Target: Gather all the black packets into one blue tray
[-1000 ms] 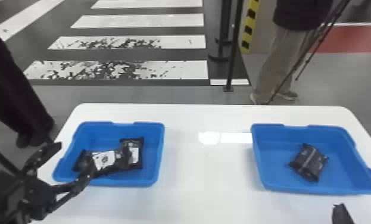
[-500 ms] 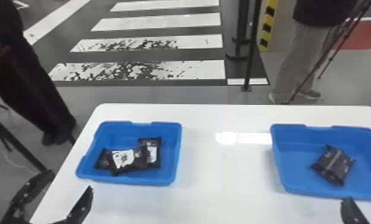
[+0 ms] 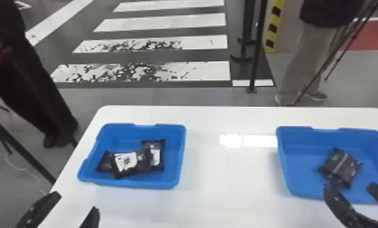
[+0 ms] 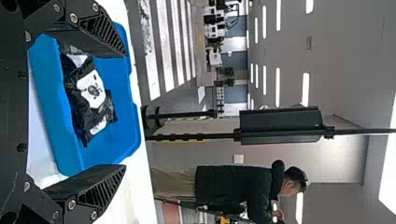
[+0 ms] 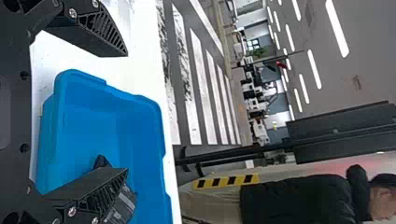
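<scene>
While the left gripper and right gripper hang wide open and empty, four black packets lie split between two trays.
The left gripper's fingers stand apart at the near left of the white table; the right gripper's are parted at the near side of the right tray, one tip close to the lone packet inside, contact impossible to tell. In the left tray, three packets bunch together, overlapping, white labels showing on two. Beyond the table, a striped crosswalk crosses the dark floor.
</scene>
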